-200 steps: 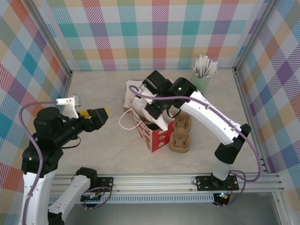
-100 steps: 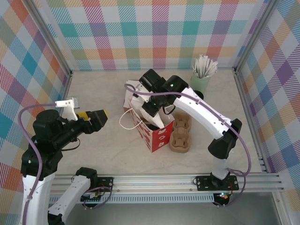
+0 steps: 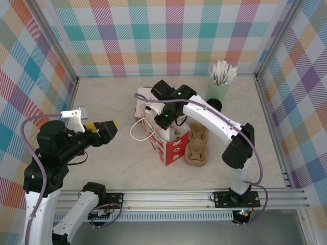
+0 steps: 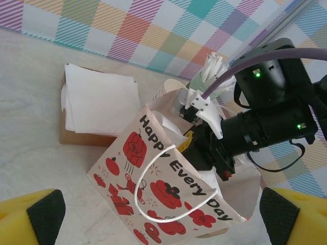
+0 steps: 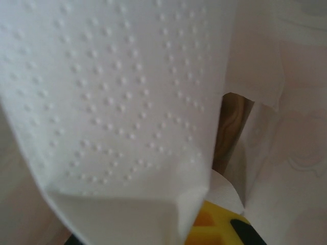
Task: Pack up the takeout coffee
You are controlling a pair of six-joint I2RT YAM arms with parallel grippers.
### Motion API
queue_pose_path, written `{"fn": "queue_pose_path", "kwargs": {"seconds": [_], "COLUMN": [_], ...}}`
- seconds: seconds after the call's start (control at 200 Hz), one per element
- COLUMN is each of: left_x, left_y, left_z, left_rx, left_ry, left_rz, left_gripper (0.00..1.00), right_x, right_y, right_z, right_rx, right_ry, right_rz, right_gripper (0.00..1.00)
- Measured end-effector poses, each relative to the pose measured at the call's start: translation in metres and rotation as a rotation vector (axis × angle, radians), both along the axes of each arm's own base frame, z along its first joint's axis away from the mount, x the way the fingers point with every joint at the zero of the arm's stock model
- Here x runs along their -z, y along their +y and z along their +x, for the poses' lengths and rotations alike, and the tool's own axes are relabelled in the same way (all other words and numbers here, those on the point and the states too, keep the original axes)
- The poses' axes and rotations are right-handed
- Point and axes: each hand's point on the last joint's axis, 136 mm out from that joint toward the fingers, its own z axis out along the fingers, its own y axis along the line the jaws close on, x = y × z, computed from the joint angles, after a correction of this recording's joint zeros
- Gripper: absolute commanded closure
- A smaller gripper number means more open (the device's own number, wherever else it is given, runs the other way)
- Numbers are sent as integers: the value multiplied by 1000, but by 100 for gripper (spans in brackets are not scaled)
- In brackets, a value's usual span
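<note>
Right hand (image 3: 171,127) is down inside the open gift bag (image 3: 168,150). From the top view its fingertips are hidden by its own wrist and the bag walls. It is pressed together. In the right wrist view an embossed white napkin (image 5: 117,102) hangs right across the lens, with one yellow finger (image 5: 207,224) just showing under its lower edge. Cannot tell if the napkin is actually pinched.

The bag interior is blocked by the arm and crumpled white paper, so I cannot tell where the takeout coffee is. A paper cup (image 4: 167,92) peeks over the bag's far edge at 12 o'clock in the left wrist view. It has a pale rim and its lower part is cut off by the bag, so no band is readable. Cannot tell if it is the coffee.

Left hand (image 3: 112,128) is spread wide at 9 o'clock of the bag, apart from it, above the tabletop (image 3: 112,97).

Napkin stack (image 3: 142,102) is at 11 o'clock, the green tumbler (image 3: 218,91) of white sticks at 1 o'clock, and the cardboard cup carrier (image 3: 196,150) just beside the bag at 3 o'clock.
</note>
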Motion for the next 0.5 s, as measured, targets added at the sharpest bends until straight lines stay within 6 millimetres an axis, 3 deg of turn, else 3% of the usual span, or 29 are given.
{"fn": "queue_pose_path", "kwargs": {"seconds": [0.185,0.5], "left_x": [2,5], "left_y": [0,0], "left_z": [0,1], "left_rx": [-2,-5], "left_ry": [4,14], "left_rz": [1,-4], "left_gripper": [0,0], "right_x": [4,-5], "right_y": [2,3], "right_z": [-2,-3], "right_rx": [-2,10], "right_ry": [21,26], "right_rz": [1,17], "right_gripper": [83,56]}}
